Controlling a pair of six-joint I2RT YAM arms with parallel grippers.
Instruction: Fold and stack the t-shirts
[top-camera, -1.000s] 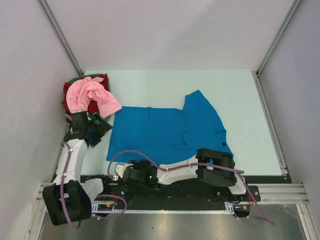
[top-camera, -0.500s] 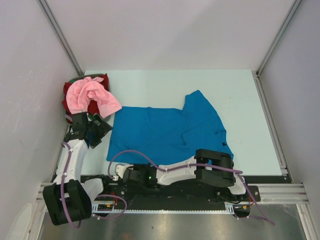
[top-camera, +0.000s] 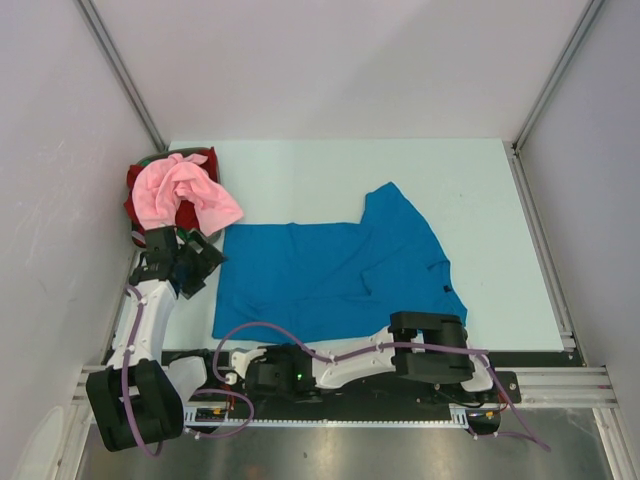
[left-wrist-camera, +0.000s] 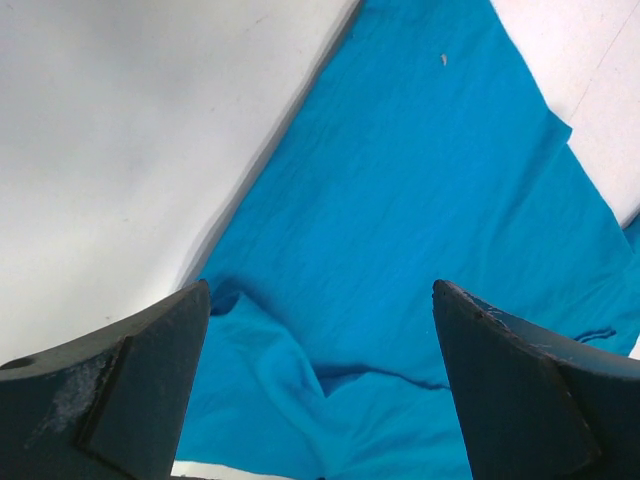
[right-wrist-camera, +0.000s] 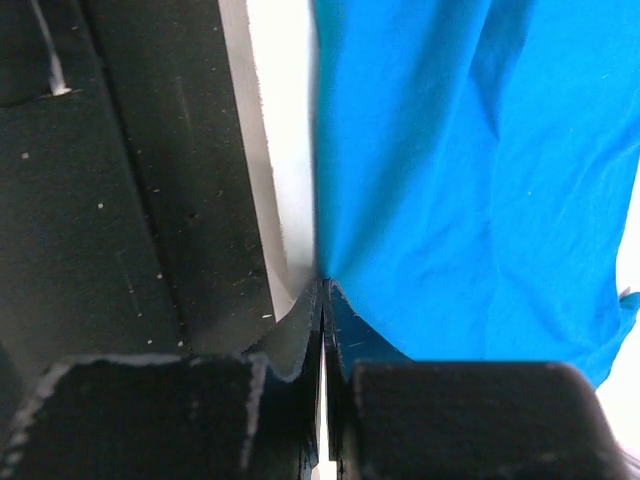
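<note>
Blue soft cloth: we find the shirt (top-camera: 320, 280) creased on the worktop (top-camera: 480, 190), right gripper (right-wrist-camera: 322, 288) pinched tight on its edge, left gripper (left-wrist-camera: 320, 295) spread wide, empty.

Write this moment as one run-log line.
left gripper: open, near blue t-shirt | right gripper: shut on its near edge | pink t-shirt: crumpled

The pink t-shirt (top-camera: 176, 190) hides most of the red t-shirt (top-camera: 203, 159).
</note>
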